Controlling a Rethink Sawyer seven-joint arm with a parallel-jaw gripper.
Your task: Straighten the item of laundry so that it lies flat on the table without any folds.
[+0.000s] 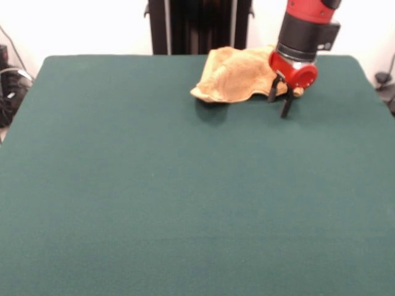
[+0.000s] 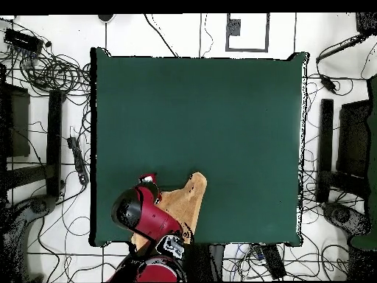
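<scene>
Towel [image 1: 231, 74] bunched at table [image 1: 154, 203] edge, gripper [image 1: 281, 102] w/ fingers apart touching its side

We see tangled black cables [image 2: 51, 70] on the pale floor [image 2: 169, 33], dark equipment [image 2: 352, 140] at one side, and a black post [image 1: 199, 26].

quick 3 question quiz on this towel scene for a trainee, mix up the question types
1. True or false: the towel lies flat with no folds.
2. The gripper is: A) at the towel's edge, B) over the table's middle, C) out of view.
3. Fill in: the jaws look ____, with nothing between them.

Key: 1 false, it is bunched up; 2 A; 3 open.
</scene>
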